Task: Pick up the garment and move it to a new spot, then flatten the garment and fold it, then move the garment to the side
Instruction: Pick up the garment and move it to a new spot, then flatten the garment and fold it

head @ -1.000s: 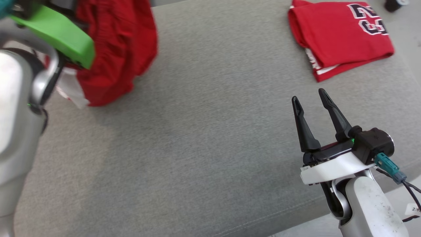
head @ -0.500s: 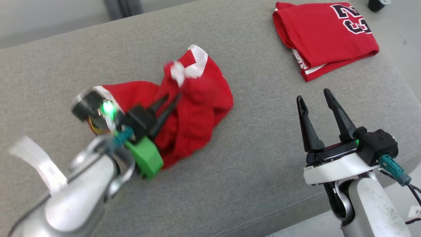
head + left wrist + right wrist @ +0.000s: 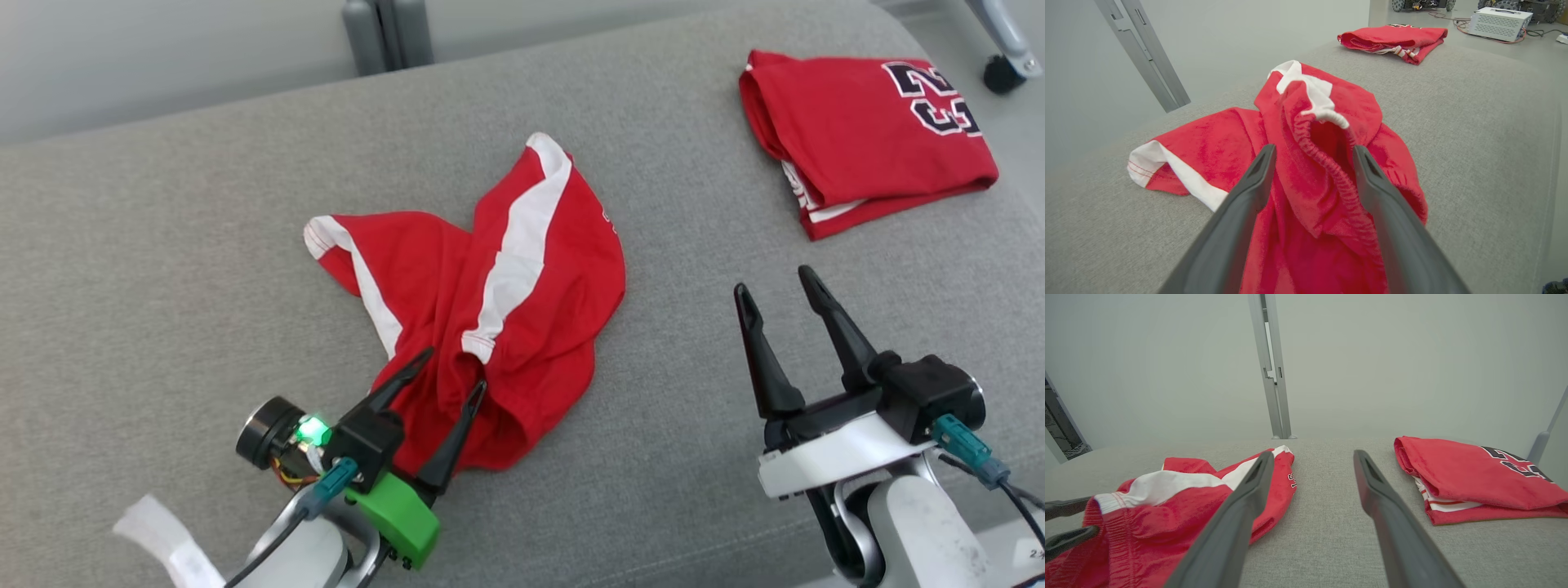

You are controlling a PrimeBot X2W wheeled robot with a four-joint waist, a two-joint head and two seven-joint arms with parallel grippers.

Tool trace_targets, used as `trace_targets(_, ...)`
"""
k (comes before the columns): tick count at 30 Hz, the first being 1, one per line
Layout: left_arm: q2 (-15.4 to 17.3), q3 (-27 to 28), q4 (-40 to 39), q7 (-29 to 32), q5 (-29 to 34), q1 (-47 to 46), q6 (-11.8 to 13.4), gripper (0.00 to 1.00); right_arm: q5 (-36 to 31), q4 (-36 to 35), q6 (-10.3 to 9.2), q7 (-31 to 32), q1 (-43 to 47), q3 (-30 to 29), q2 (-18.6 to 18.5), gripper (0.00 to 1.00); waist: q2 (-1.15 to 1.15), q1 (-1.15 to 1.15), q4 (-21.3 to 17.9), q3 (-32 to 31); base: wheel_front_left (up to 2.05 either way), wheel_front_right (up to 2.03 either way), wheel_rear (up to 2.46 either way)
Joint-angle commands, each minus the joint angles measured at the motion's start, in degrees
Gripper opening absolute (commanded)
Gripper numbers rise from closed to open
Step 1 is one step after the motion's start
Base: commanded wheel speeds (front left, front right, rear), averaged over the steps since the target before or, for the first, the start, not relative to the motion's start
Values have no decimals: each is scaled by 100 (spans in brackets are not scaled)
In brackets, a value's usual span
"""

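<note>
You had a grey cushioned surface (image 3: 163, 245) before you in the head view, with a grey post (image 3: 388, 33) behind its far edge. The garment (image 3: 522, 327), red shorts with white side stripes, lay crumpled near the middle of it. Your left gripper (image 3: 455, 367) sat at the garment's near edge, its fingers spread over the cloth and pinching nothing. Your right gripper (image 3: 771, 279) stood well apart to the right, released and empty above bare fabric. A folded jersey (image 3: 865, 163), red with dark numerals, lay at the far right corner. In the left wrist view, the garment (image 3: 1306, 171) rose in a bunch between the parted fingers of the left gripper (image 3: 1314, 149), and its gathered waistband (image 3: 1327, 163) ran down beside the right-hand finger; whether that finger touched it, I could not tell. The folded jersey (image 3: 1392, 38) lay far beyond. In the right wrist view, the right gripper (image 3: 1313, 453) gaped over bare surface, with the garment (image 3: 1167, 514) to its left and the folded jersey (image 3: 1470, 477) to its right.
</note>
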Motion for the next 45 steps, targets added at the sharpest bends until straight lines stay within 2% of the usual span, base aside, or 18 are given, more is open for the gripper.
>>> trace_targets(1,-10,124,-136,-55,-71,219,142,100,49,33,-8,0,123,22,-10,100,0,0,278,-404,0,0,0)
trace_targets(6,18,673,-753,-89,-185,880,723,100,94,126,-7,0,381,70,4,100,0,0,520,-892,0,0,0)
trace_targets(10,-42,1418,-1306,-88,-200,1579,1258,100,118,137,-8,0,574,82,77,100,0,0,695,-1114,0,0,0)
trace_targets(12,-130,1755,-1477,-89,-147,1889,1432,100,132,161,-7,0,659,97,98,100,0,0,754,-1196,0,0,0)
trace_targets(16,-455,2454,-1740,-89,-77,2551,1607,100,155,149,-8,0,843,96,196,100,0,0,830,-1332,0,0,0)
trace_targets(20,-897,3042,-1973,-91,55,3037,1439,100,197,169,-7,0,1043,136,265,100,0,0,845,-1440,0,0,0)
trace_targets(24,-1309,3486,-2081,-90,323,3375,887,100,245,229,-7,0,1220,182,303,100,0,0,858,-1484,0,0,0)
trace_targets(28,-1520,3725,-1970,-90,748,3561,551,100,213,268,-8,0,1321,216,318,100,0,0,824,-1504,0,0,0)
trace_targets(34,-1641,3842,-1925,-91,1429,3616,508,100,184,294,-7,0,1298,207,345,100,0,0,745,-1489,0,0,0)
trace_targets(45,-1701,3917,-1863,-91,1612,3632,467,100,165,339,-7,0,1263,130,384,100,0,0,691,-1531,0,0,0)
